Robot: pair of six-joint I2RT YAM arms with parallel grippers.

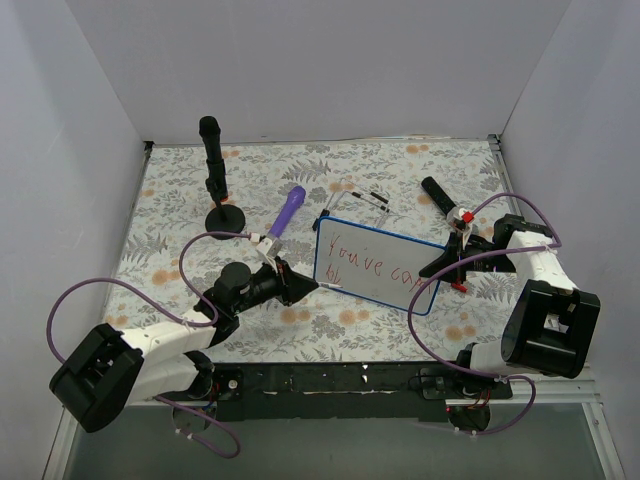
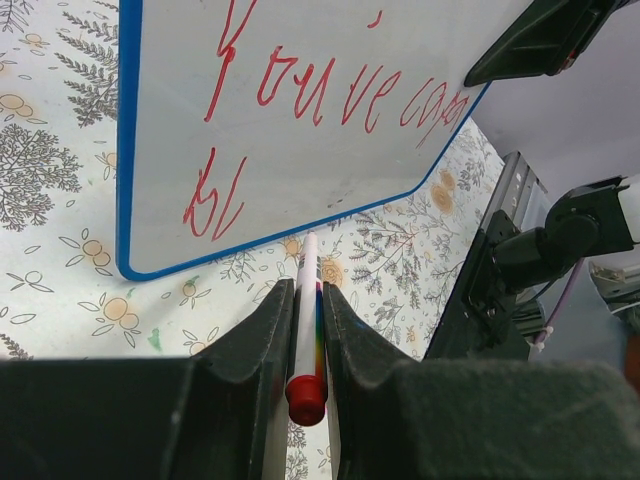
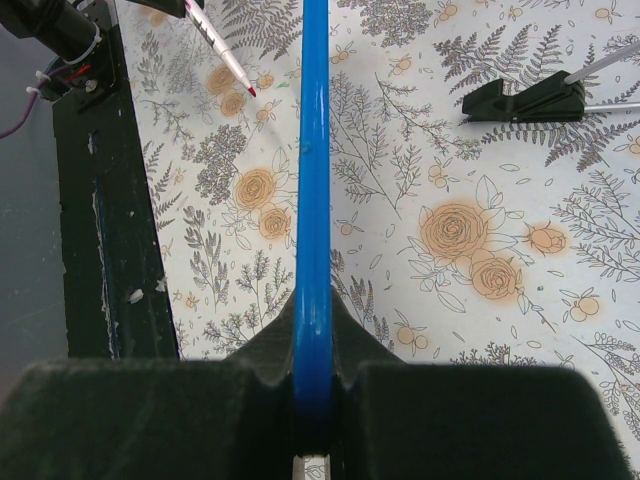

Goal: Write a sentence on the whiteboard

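Top view: the board (image 1: 395,292) is sitting between both arms, the sentence (image 1: 372,266) ending at "bl".
Left wrist: the left pincer (image 2: 308,290) is clamping the marker (image 2: 307,335), its long axis pointing at the near rim beside "bl".
Right wrist: the right pincer (image 3: 312,320) is gripping the board's blue edge.
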